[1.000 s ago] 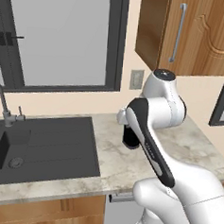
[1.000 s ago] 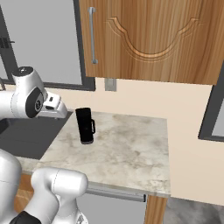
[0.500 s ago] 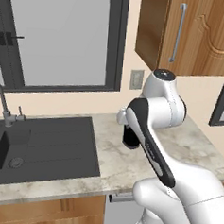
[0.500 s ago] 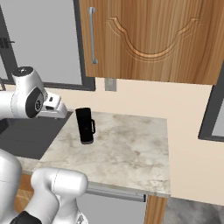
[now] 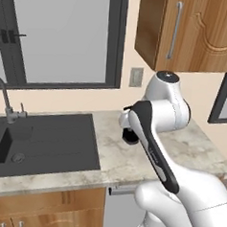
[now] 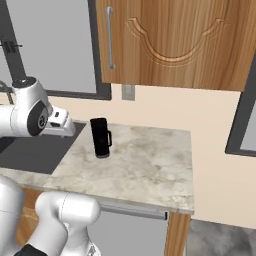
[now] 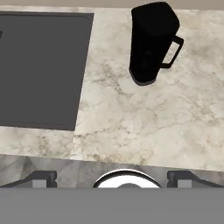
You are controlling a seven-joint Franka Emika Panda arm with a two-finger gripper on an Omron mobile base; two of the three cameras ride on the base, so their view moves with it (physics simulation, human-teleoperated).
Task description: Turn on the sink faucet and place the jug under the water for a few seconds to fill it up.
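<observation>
The black jug (image 6: 100, 137) stands upright on the marble counter, just right of the dark sink (image 5: 46, 139). From the hand view the jug (image 7: 152, 43) is ahead and to the right, its loop handle turned right, away from the sink (image 7: 39, 65). My gripper (image 7: 113, 179) hovers in front of the counter, open wide, nothing between its fingertips (image 7: 41, 179). Seen from the right base view, the gripper (image 6: 67, 129) hangs left of the jug, apart from it. The grey sink faucet (image 5: 6, 100) rises at the sink's back edge. The water is out of view.
The marble counter (image 6: 145, 170) stretches right of the jug to an edge by the wall. A wooden wall cabinet (image 5: 188, 29) hangs overhead, a window (image 5: 58, 35) is behind the sink, and a wall outlet (image 5: 135, 77) sits above the counter.
</observation>
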